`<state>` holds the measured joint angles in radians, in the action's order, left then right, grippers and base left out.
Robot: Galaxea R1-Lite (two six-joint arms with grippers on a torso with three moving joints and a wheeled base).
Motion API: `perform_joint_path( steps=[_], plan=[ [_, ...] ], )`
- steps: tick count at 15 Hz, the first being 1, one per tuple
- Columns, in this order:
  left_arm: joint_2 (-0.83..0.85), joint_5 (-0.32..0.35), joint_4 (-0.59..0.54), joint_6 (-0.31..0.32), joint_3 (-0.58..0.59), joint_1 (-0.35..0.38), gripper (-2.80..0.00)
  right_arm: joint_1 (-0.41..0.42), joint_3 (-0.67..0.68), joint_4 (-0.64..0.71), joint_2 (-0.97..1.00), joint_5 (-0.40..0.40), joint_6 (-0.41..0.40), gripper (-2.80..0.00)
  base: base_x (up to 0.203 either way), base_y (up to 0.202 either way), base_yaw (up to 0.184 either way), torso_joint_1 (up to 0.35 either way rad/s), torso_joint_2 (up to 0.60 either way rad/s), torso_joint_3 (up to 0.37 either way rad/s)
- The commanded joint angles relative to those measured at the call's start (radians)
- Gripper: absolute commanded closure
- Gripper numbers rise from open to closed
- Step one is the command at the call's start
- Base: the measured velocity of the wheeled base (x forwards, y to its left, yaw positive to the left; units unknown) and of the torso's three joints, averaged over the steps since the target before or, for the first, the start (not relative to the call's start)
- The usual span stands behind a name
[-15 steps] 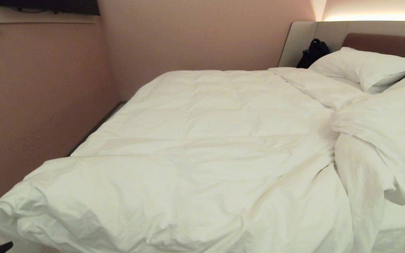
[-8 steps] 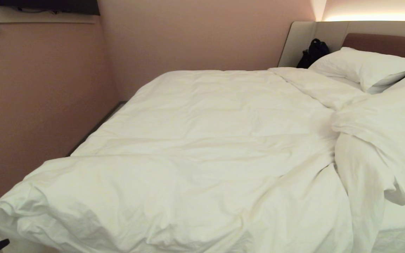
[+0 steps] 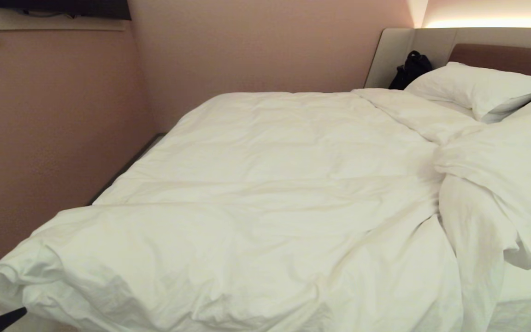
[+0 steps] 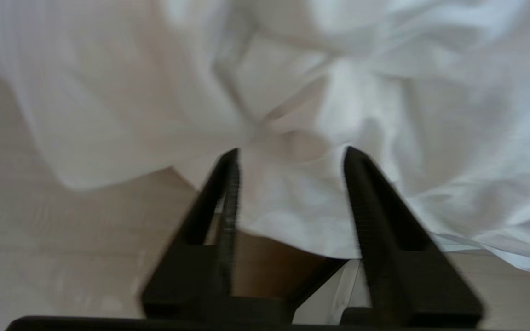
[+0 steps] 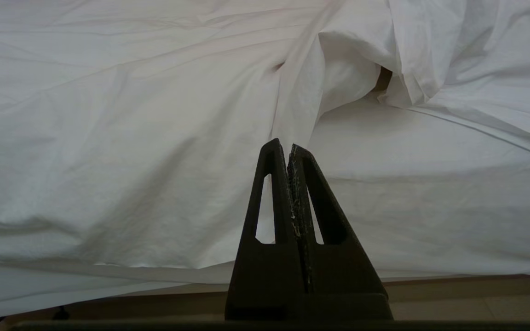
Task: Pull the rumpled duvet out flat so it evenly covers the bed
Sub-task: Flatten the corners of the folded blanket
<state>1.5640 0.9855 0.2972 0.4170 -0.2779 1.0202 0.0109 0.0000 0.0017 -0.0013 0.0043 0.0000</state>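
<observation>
A: Moved since a second ago: only the dark left gripper tip at the near-left corner, it sits a bit further into frame now. Jaws have parted too, about halfway, nothing between them.

B: Duvet?

A: Same lie. Spread over the left and middle of the bed, long axis running near to far, rolled lump at the near-left corner hanging over the edge. Right side is bunched into a ridge, and bare sheet shows at near right.

B: Which way from the jaws?

A: Straight ahead of the left fingertips; the hanging corner fold is just beyond them, apart, floor below. Judgement: a short advance then a close would take that corner. Left arm is clearly the nearer one.

B: Right gripper?

A: Jaws pressed together, empty, parked low by the near edge of the bed, pointing at the bunched part.

B: Rest?

A: Pillows far right, black bag by the headboard, pink wall left.
</observation>
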Motion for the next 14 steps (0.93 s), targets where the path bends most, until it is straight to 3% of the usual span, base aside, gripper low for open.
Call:
perform_joint_path(
  steps=[1, 5, 14],
  plan=[
    [-0.057, 0.022, 0.001, -0.001, -0.001, -0.02, -2.8, 0.0, 0.0, 0.0, 0.001, 0.0, 0.0, 0.0, 0.0, 0.0, 0.0, 0.0, 0.0, 0.0],
    [-0.108, 0.036, -0.021, -0.016, 0.007, -0.099, -2.8, 0.0, 0.0, 0.0, 0.001, 0.0, 0.0, 0.0, 0.0, 0.0, 0.0, 0.0, 0.0, 0.0],
    [0.097, -0.015, -0.008, 0.035, -0.081, -0.104, -2.8, 0.0, 0.0, 0.0, 0.001, 0.0, 0.0, 0.0, 0.0, 0.0, 0.0, 0.0, 0.0, 0.0]
  ],
)
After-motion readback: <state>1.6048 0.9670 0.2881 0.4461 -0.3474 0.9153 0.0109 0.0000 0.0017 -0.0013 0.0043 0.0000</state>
